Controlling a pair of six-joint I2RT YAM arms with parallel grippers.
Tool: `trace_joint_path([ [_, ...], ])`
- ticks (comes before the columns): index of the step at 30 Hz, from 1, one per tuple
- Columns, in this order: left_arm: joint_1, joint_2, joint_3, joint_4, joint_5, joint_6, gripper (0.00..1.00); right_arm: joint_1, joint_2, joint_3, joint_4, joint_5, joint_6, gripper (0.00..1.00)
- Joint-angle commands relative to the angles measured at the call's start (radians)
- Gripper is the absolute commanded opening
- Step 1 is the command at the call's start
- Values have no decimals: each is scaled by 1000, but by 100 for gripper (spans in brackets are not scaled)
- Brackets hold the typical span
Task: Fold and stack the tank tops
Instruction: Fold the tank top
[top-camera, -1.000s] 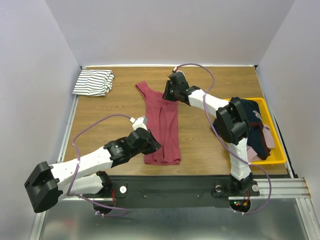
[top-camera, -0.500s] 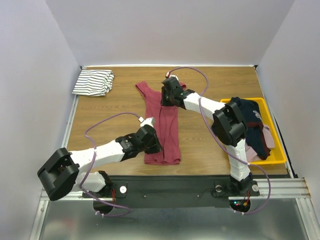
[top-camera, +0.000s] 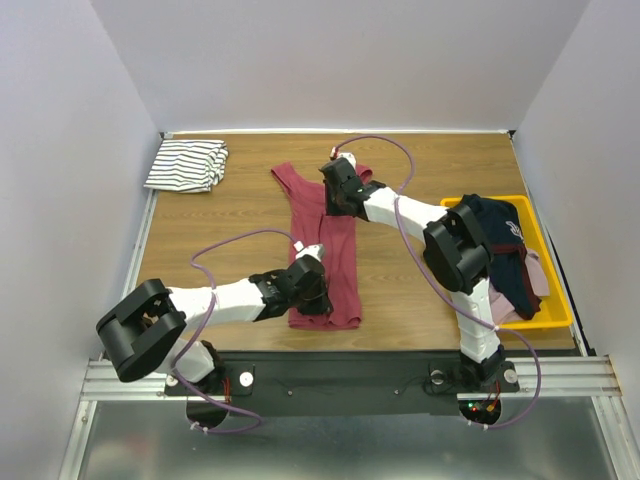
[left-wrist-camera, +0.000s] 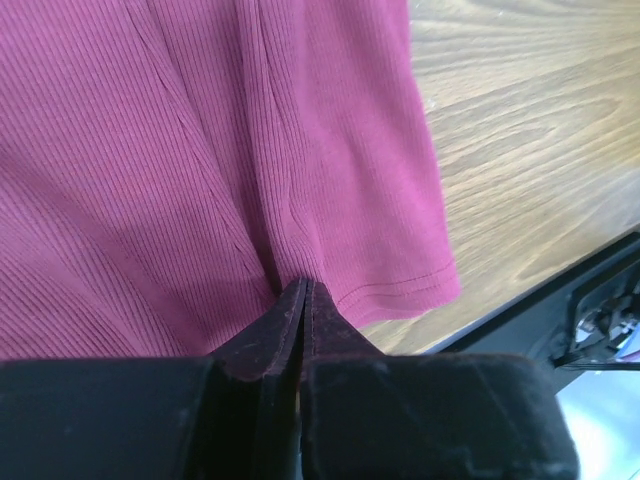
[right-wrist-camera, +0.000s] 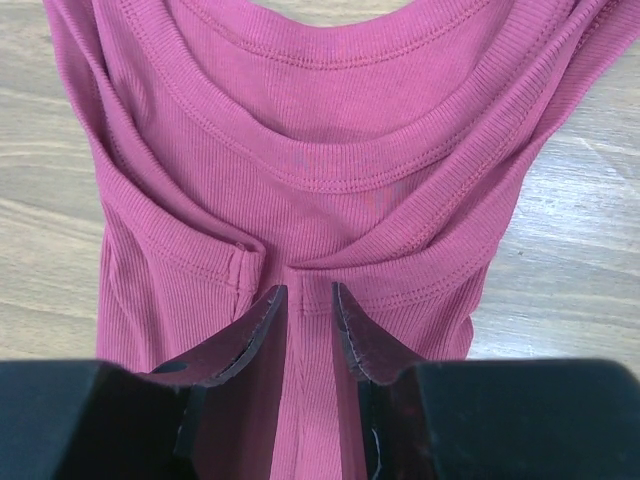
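The dark red tank top (top-camera: 338, 255) lies lengthwise on the middle of the table, narrowed by a lengthwise fold. My left gripper (top-camera: 316, 300) is at its near hem, shut on a pinch of the red ribbed cloth (left-wrist-camera: 250, 150), with creases running to the tips (left-wrist-camera: 303, 285). My right gripper (top-camera: 337, 203) is at the neckline end. Its jaws stand narrowly apart on a ridge of red cloth (right-wrist-camera: 330, 150), with folds converging at the tips (right-wrist-camera: 307, 292). The striped tank top (top-camera: 187, 165) lies folded at the far left corner.
A yellow bin (top-camera: 555, 318) at the right edge holds dark and pale clothes (top-camera: 505, 250). The table's near edge and black rail (left-wrist-camera: 560, 300) lie just beyond the red hem. Grey walls close in the left, back and right.
My left gripper has moved right onto the near hem of the red top. My right gripper has shifted slightly nearer over the neckline, drawing the cloth's right side inward.
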Motion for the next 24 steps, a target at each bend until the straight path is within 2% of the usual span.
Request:
trace_joint_path([
  [1, -10, -5, 9, 41, 8, -1, 9, 17, 7, 1, 1, 30, -12, 30],
  [8, -16, 14, -7, 54, 9, -10, 0, 34, 33, 13, 1, 12, -4, 30],
  [18, -18, 7, -32, 66, 11, -22, 0, 46, 53, 7, 1, 30, 9, 33],
  [19, -18, 9, -32, 66, 11, -22, 0, 45, 49, 7, 3, 33, 12, 32],
  [24, -18, 3, -43, 67, 12, -27, 0, 45, 45, 13, 1, 50, 32, 16],
])
